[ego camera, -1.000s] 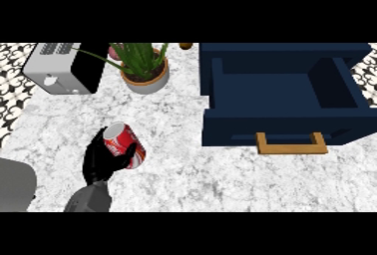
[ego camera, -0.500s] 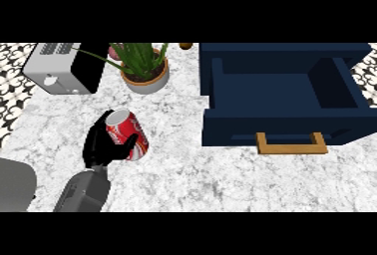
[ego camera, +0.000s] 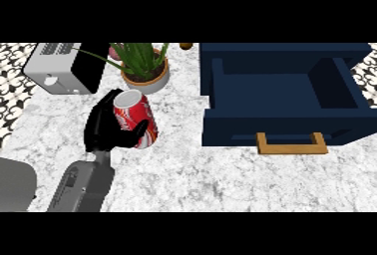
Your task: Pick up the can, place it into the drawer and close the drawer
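Note:
The red can (ego camera: pixel 137 118) is held above the marble counter, tilted, with its silver top toward the potted plant. My left hand (ego camera: pixel 99 124) is shut on it, fingers round its left side and thumb across its lower front. The navy drawer (ego camera: pixel 283 122) stands open at the right, with a wooden handle (ego camera: pixel 290 144) on its front and nothing showing inside. The can is well left of the drawer. Something grey shows at the lower left corner; my right hand is out of the picture.
A potted plant (ego camera: pixel 144 69) stands just behind the can. A silver toaster (ego camera: pixel 63 67) sits at the back left. Bare marble counter (ego camera: pixel 221 184) runs in front of the drawer.
My left hand has carried the can farther from me and slightly right, toward the plant, and the can looks higher off the counter. The drawer has not moved.

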`<state>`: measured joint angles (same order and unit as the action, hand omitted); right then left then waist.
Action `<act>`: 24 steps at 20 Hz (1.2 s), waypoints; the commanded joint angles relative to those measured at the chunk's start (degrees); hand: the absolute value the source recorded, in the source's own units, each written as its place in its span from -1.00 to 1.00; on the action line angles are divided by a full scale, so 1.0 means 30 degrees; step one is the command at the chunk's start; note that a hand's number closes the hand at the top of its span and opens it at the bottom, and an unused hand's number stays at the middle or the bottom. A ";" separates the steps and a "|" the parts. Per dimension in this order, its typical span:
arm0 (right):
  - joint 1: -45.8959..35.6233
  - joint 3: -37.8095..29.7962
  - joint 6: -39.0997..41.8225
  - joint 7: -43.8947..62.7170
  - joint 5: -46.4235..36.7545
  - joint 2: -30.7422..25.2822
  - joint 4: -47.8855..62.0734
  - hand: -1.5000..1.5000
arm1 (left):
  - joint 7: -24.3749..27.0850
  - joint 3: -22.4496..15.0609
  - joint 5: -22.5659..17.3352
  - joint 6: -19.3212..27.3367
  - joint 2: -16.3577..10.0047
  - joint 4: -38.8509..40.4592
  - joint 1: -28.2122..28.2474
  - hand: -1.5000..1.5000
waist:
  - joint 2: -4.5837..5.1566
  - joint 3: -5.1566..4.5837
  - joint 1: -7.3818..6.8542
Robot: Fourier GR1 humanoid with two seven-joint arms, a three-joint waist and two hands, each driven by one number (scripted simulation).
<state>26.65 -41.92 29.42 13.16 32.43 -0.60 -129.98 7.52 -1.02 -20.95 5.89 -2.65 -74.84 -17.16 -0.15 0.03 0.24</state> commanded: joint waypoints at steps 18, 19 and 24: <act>-0.0279 0.0346 -0.0583 0.0266 0.0037 0.0196 0.0141 -1.00 | -0.7324 -0.1289 0.3465 0.5688 0.0798 -0.1056 -0.8836 1.00 | 0.0033 0.0003 0.0132; 0.0035 -0.0063 -0.0923 0.1407 0.0871 0.0115 -0.1551 -1.00 | -0.5945 -0.0761 0.2958 0.5353 0.0869 -0.0444 -0.8534 1.00 | 0.0045 -0.0010 0.0163; -0.0962 0.1880 -0.1513 0.1203 -0.1154 0.0183 -0.0873 -1.00 | -0.6713 -0.1021 0.2236 0.7099 0.0878 0.2295 -1.2556 1.00 | 0.0107 -0.0001 0.0270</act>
<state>24.91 -40.55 26.85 16.16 32.67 -0.76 -131.84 -11.02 -3.89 -13.28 23.99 -0.19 -72.67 -47.36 0.05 0.01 0.89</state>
